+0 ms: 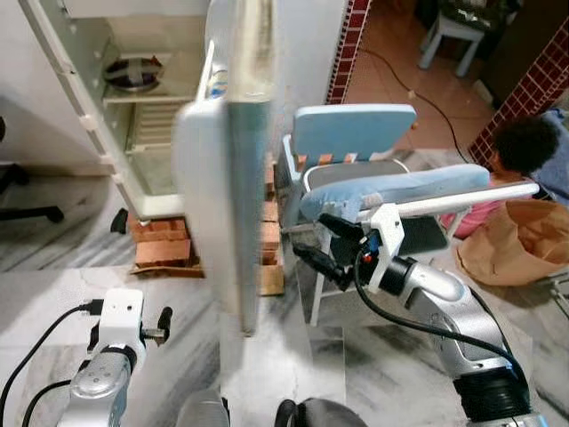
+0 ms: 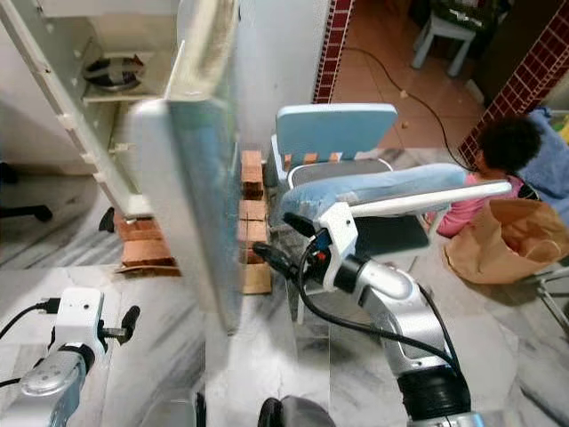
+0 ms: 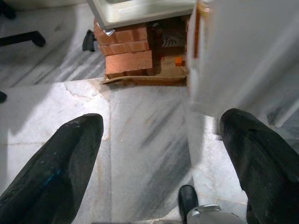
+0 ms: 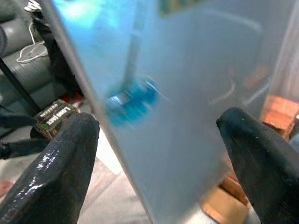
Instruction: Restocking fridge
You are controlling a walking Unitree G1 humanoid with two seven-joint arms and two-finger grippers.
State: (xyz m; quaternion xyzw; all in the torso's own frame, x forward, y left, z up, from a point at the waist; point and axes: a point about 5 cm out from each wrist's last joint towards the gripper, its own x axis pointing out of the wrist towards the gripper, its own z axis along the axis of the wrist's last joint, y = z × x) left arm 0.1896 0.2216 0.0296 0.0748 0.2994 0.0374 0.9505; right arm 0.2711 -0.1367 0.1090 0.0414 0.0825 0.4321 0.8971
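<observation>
A robot stands before an open fridge (image 1: 147,133) raised on bricks (image 1: 164,245), its door (image 1: 233,178) swung out edge-on between the two arms. The right gripper (image 1: 311,249) reaches toward the door's outer face, its fingers spread wide; in the right wrist view the panel fills the space between the two black fingers (image 4: 53,172), tilted across them, and contact cannot be confirmed. The left gripper (image 3: 159,158) hangs low over the marble floor (image 1: 53,302), its fingers likewise apart and holding nothing, with the door's lower corner just beside one fingertip and the bricks farther ahead.

The step in hand appears to be working the door, probably swinging it so the shelves can be reached or shut away. To do it well, the right arm should press flat against the panel near its free edge, well away from the hinge, and follow the door's arc rather than push straight. The left arm should stay clear of the door's bottom edge, which hangs to its right.

Inside the fridge, a dark round dish (image 1: 132,73) sits on the upper shelf. A light-blue chair (image 1: 356,142) stands just behind the right arm. A person (image 1: 524,147) crouches beside a brown paper bag (image 1: 520,240) at the right, near enough to mind during any wide swing.
</observation>
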